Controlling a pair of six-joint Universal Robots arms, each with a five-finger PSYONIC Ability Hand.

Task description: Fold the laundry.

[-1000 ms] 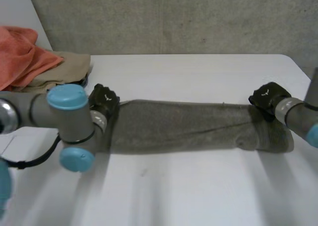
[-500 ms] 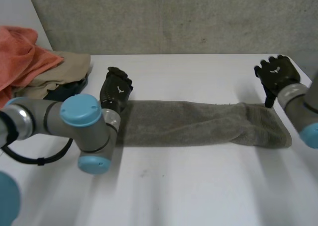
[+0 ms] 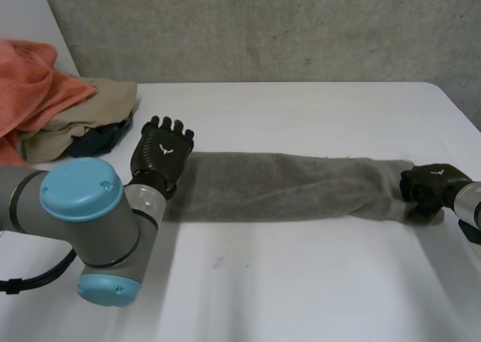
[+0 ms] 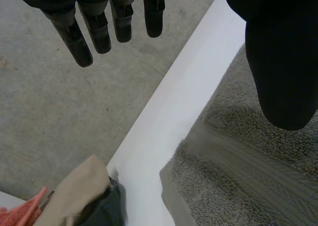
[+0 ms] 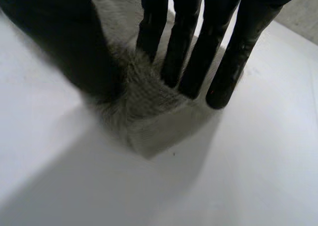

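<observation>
The white table [image 3: 301, 282] carries the grey towel [image 3: 285, 188], folded into a long narrow strip. Half a second ago its right end lay flat and wide; now that end is drawn in and bunched. The strip's long axis runs straight across the table from the robot's left to its right, a little nearer the far edge than the near one, one short end toward each arm. The left arm [image 3: 83, 207] has swung lower and further to the left than before, its blue-capped joint now near the table's front. Past the towel's left end, at the table's far left corner, an orange cloth [image 3: 30, 86] lies heaped over a beige cloth [image 3: 98, 105]. The left hand [image 3: 162, 150], tilted at the towel's left end a moment ago, now hovers over that end released, fingers [image 4: 99, 32] straight and spread, holding nothing. The right hand [image 3: 427, 190], earlier raised open beyond the towel, has come down on the right end and grasps it, the cloth bunched between the thumb [image 5: 74, 52] and straight fingers.
</observation>
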